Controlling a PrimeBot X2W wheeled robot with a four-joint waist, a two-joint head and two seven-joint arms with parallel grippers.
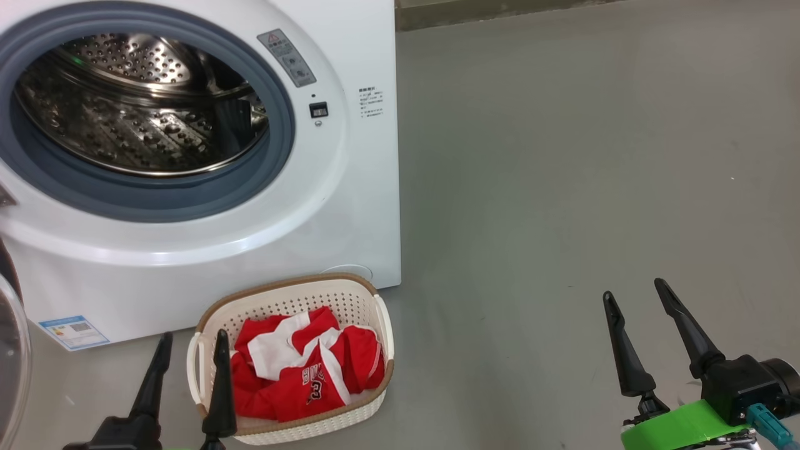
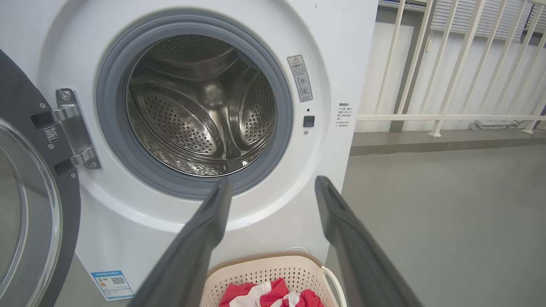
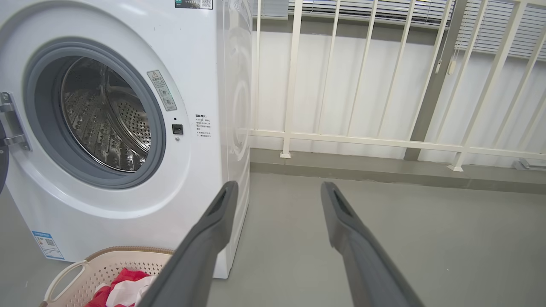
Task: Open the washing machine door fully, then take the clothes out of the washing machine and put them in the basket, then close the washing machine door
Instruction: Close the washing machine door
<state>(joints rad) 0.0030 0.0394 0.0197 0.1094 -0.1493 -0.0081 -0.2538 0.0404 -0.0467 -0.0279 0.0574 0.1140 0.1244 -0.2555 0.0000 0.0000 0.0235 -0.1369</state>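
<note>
- The washing machine (image 1: 350, 206) stands on the grey floor (image 1: 562, 187) ahead and to my left. Its white front is smooth, and there is a small blue label (image 1: 74, 332) at a lower corner.
- The washing machine door (image 2: 30, 192) is swung open on the machine's left on a metal hinge (image 2: 74, 128). It has a glossy black rim around bulging clear glass.
- A grey rubber seal (image 2: 111, 128) rings the mouth. Behind it the perforated steel drum (image 2: 200, 106) shines, and I see no fabric inside.
- The basket (image 1: 287, 289) sits on the floor just in front of the machine's lower right corner. It is cream perforated plastic with a brown woven-look rim and side handles.
- The clothes (image 1: 300, 369) lie crumpled inside the basket, bright red with white panels and dark lettering.
- A pale barred railing (image 3: 384, 85) runs along the wall to the machine's right.
- My left end effector (image 1: 194, 337) hangs at the basket's left end with its fingers spread wide, holding nothing. One finger crosses the rim in the head view.
- My right end effector (image 1: 634, 289) hovers over bare floor well to the right. It is also wide and empty, with a green part (image 1: 681, 425) at its base.
- Nothing lies between my fingers and the open door.
</note>
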